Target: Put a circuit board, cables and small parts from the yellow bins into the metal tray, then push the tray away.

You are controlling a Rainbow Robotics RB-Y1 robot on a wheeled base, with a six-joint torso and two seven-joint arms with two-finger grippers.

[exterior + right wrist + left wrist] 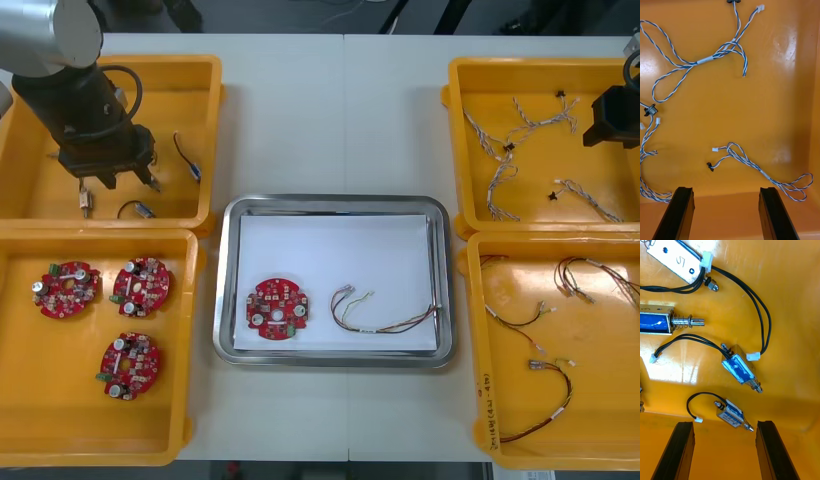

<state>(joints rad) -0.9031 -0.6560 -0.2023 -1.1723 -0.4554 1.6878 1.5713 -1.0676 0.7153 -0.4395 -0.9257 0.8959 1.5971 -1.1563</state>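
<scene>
The metal tray point(335, 204), white inside, holds a round red circuit board point(277, 309) and a thin cable point(388, 313). My left gripper point(118, 183) hangs over the far left yellow bin point(200, 75). In the left wrist view it point(724, 426) stands open just short of a small metal part point(732, 415) with a blue label and a black cable; a second such part point(740, 368) lies farther off. My right gripper point(603, 130) hovers over the far right yellow bin point(455, 75), open point(726, 190), with a twisted blue and white cable point(760, 171) just beyond its fingers.
The near left bin point(190, 340) holds three more red circuit boards point(67, 289). Red and yellow cables point(545, 385) lie in the near right bin point(478, 340). More twisted cables point(505, 150) are spread in the far right bin, and other small metal parts point(655, 320) in the far left one.
</scene>
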